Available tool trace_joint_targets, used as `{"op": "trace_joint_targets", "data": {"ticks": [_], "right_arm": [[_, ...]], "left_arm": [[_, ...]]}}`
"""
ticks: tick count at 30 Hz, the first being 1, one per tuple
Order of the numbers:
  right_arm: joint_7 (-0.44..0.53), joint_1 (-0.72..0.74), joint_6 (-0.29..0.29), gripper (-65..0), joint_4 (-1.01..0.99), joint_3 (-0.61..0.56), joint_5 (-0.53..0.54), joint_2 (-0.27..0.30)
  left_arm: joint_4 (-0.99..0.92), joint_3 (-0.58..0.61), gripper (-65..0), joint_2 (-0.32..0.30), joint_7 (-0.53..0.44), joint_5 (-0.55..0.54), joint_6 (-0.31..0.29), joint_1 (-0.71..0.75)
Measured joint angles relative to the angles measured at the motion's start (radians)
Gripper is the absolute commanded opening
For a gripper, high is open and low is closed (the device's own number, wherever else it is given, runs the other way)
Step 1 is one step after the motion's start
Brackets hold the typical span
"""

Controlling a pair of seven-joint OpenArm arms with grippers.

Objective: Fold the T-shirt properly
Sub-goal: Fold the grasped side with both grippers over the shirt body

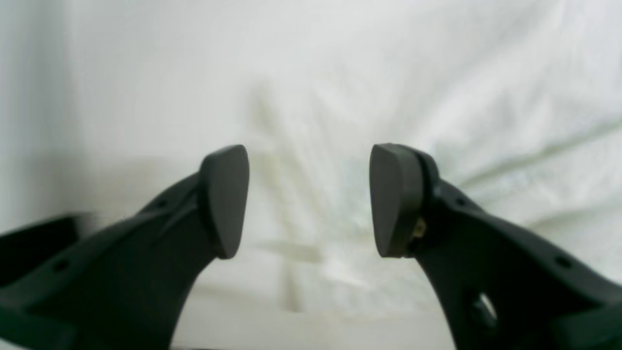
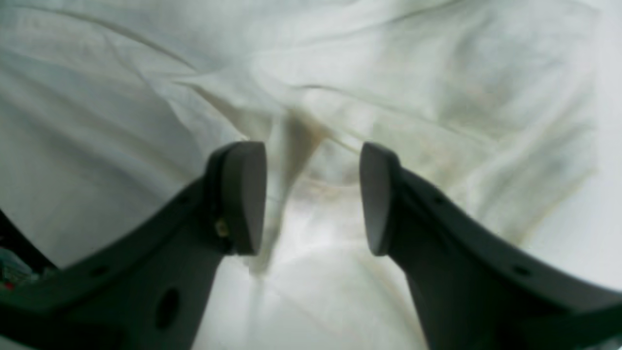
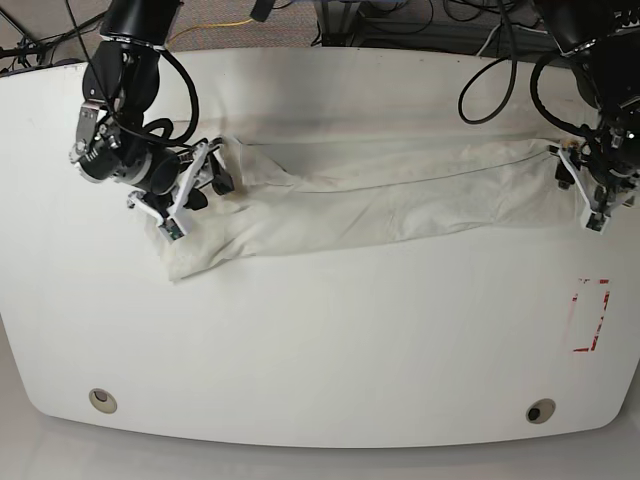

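- Cream cotton cloth fills the left wrist view: it is the big off-white short-sleeved T-shirt (image 1: 437, 97), soft and wrinkled. The left gripper (image 1: 309, 200), made of dark grey plastic, has its two pads apart with nothing between them. It hangs well above the cloth, likely so it can let go or take a new pinch.
- Creased cloth fills the right wrist view too. The right gripper (image 2: 313, 198), also dark grey plastic, has its pads apart with a gap. A fold of the shirt lies well below that gap, and the pads do not squeeze it.
- White and smooth, the wide rounded table (image 3: 320, 340) shows in the base view. The T-shirt (image 3: 400, 195) lies on it as a long, thin band, already folded along its length. One gripper sits at each end, the right gripper (image 3: 185, 190) on this view's left and the left gripper (image 3: 590, 190) on its right. I think they stand there so each can lift one end and bring the ends together.
- Near the table's right edge is a small red rectangle mark (image 3: 590, 315). Behind the table, black cables (image 3: 480, 30) lie on a grey floor.
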Motion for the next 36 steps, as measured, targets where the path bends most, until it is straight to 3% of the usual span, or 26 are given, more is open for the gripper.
{"op": "trace_joint_targets", "data": {"ticks": [4,6,8,13,15,19,21,32,34,36], "right_arm": [[0.005,-0.018,0.001,-19.7,-0.004,-0.092,0.005,-0.049],[0.01,-0.032,0.0,-16.6,-0.007,-0.101,-0.002,-0.058],[0.008,-0.046,0.0,-18.1,-0.014,-0.1,-0.053,-0.07],[0.042,-0.048,0.0,-33.3,-0.019,-0.104,-0.145,-0.072],[0.057,-0.048,0.0,-46.0,-0.019,-0.122,-0.164,-0.072],[0.055,-0.054,0.0,-62.5,-0.019,-0.133,-0.152,-0.072],[0.054,-0.057,0.0,-65.0,-0.018,-0.155,-0.141,-0.065],[0.057,-0.219,0.0,-64.2,0.151,-0.175,-0.08,-0.072],[0.056,-0.235,0.0,-58.5,0.153,-0.177,-0.079,-0.075],[0.054,-0.244,0.0,-47.7,0.153,-0.176,-0.061,-0.07]], "left_arm": [[-0.086,0.003,-28.5,0.001,-0.047,0.01,-0.001,0.031],[-0.095,0.001,-28.5,-0.002,-0.064,0.044,-0.001,0.046],[-0.102,0.001,-28.5,-0.001,-0.083,0.077,-0.001,0.067],[-0.104,0.024,-28.5,0.005,-0.172,0.09,0.0,0.099],[-0.104,0.051,-28.5,0.002,-0.173,0.093,-0.001,0.109],[-0.105,0.065,-28.5,0.004,-0.176,0.093,-0.001,0.111],[-0.105,0.067,-28.5,0.003,-0.176,0.093,-0.001,0.109],[-0.105,0.089,-28.5,-0.002,-0.176,0.095,-0.001,0.108],[-0.105,0.09,-28.5,-0.001,-0.177,0.113,-0.001,0.107],[-0.105,0.09,-28.5,-0.002,-0.179,0.122,-0.001,0.107]]}}
